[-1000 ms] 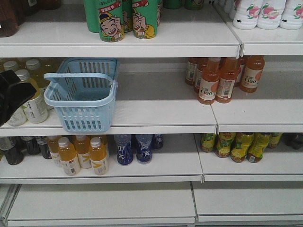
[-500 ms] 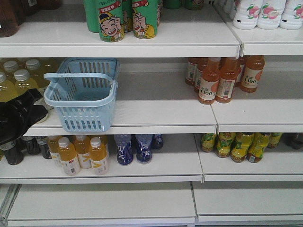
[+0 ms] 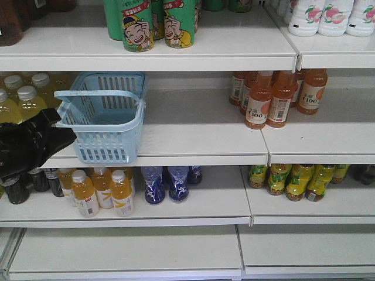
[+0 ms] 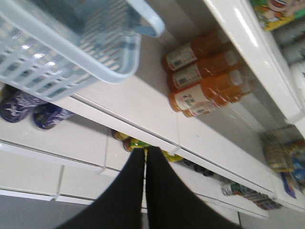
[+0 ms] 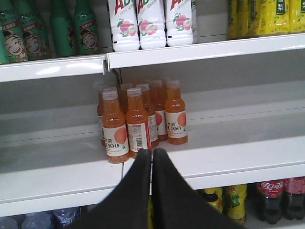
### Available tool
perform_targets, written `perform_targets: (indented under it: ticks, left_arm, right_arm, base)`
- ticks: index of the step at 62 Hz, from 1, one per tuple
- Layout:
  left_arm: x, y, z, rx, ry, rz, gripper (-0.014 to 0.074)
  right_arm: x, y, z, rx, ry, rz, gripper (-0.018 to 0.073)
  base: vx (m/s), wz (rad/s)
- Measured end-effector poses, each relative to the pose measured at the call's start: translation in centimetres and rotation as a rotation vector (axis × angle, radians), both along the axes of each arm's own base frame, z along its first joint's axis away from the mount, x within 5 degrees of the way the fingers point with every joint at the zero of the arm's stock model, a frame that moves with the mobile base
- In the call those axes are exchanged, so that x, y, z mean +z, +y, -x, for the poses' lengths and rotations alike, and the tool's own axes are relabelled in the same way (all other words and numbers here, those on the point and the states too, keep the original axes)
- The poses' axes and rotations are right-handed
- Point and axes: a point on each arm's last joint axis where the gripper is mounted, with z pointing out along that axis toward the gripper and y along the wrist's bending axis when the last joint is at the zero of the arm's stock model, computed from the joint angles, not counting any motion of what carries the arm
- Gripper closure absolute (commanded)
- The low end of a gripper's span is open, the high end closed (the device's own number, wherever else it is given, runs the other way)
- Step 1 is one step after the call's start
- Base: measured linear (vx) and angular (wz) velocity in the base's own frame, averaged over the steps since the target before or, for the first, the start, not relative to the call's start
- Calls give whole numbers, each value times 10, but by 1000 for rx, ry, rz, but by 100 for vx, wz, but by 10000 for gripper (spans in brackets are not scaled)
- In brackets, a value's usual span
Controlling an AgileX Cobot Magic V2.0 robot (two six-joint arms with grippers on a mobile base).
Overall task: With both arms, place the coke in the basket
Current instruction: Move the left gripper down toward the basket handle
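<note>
Closest to me, the left gripper [image 4: 145, 152] has both black fingers pressed together with nothing between them, and the right gripper [image 5: 151, 153] is the same: closed and empty. My main worry is on the left. In the front view the left arm [image 3: 29, 146] sits at the frame's left edge with its tip just beside, perhaps touching, the near left corner of the basket [image 3: 108, 146]. A push from there could, I judge, slide the light-blue basket along the middle shelf [image 3: 193, 137] or tip it off the front lip. The arm also stands in front of the pale yellow bottles [image 3: 26, 99], which a sideways swing could knock. On the right, the risk is a wrong grab: the right wrist camera faces a cluster of orange bottles [image 5: 138, 129] on the middle shelf. The coke [image 5: 269, 190], as best I can tell the dark bottles with red labels, stands 1 shelf lower at the far right, partly cut off by the frame. With jaws closed, the gripper would only shove a bottle rather than take it. As for pose, the left arm reaches in low from the left, fingers pointing toward the shelf edge under the basket. The right gripper points level at the orange bottles, apart from them.
</note>
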Motion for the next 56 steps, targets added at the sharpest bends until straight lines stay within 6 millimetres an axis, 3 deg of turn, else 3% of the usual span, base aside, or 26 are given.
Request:
perform_targets:
  ticks: [12,25,32,46,56]
  left_arm:
    - [8,-4,-1,-51,-35,12,503]
    - [8,-4,-1,-36,-22,28,171]
    - [8,-3,-2,-11,2,58,37]
    - [9,3,-7,84,45,106,16]
    - [22,2,-27,92,17,116,49]
  right_arm:
    - [0,0,0,0,0,0,567]
    - [0,0,0,0,0,0,567]
    - [0,0,0,0,0,0,567]
    - [0,0,0,0,0,0,567]
    - [0,0,0,0,0,0,567]
  base:
    - [0,0]
    - [0,0]
    - [0,0]
    - [0,0]
    - [0,0]
